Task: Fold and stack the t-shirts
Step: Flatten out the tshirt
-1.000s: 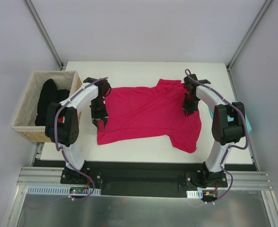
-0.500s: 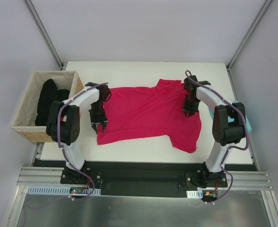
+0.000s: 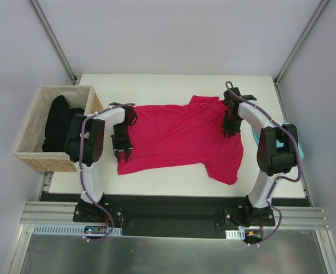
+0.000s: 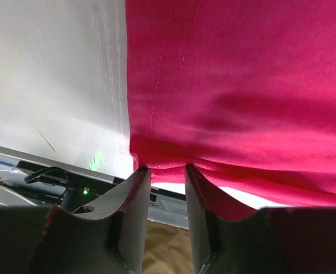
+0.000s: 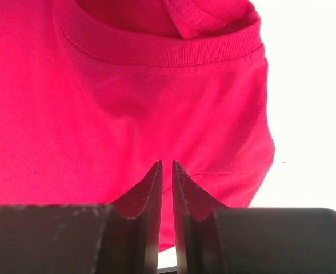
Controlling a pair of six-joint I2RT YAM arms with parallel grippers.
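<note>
The white tabletop (image 3: 174, 85) fills the middle of the top view, bare along its far side and in a strip along its near edge. One crimson-pink t-shirt (image 3: 179, 137) lies on it, opened out and a little rumpled. Its collar points to the far right, its hem runs down the left side, and one sleeve reaches towards the near right. At the right edge lies a teal t-shirt (image 3: 299, 150), mostly hidden, with part of it past the edge. A wicker basket (image 3: 39, 161) sits against the left edge. Whether it rests on the tabletop cannot be told.
</note>
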